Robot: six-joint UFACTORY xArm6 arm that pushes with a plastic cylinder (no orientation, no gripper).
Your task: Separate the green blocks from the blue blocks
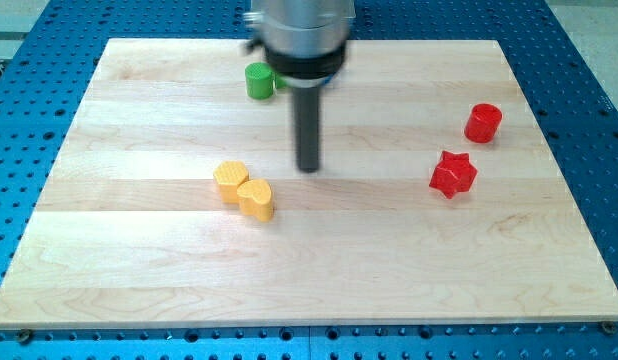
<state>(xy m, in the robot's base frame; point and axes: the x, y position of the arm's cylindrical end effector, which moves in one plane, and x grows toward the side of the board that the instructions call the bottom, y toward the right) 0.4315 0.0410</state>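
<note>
A green cylinder block [258, 80] stands near the view's top, left of centre, partly beside the arm's grey body. A bit of a blue block shows at the right edge of the arm's body; the arm's body may hide some of the board behind it. My tip [308, 167] is on the board below and to the right of the green cylinder, well apart from it. It is to the upper right of two yellow blocks.
A yellow block [229, 180] and a yellow heart-like block [256, 198] touch each other left of centre. A red cylinder [483, 122] and a red star block [453, 174] stand at the view's right. The wooden board [309, 290] lies on a blue perforated table.
</note>
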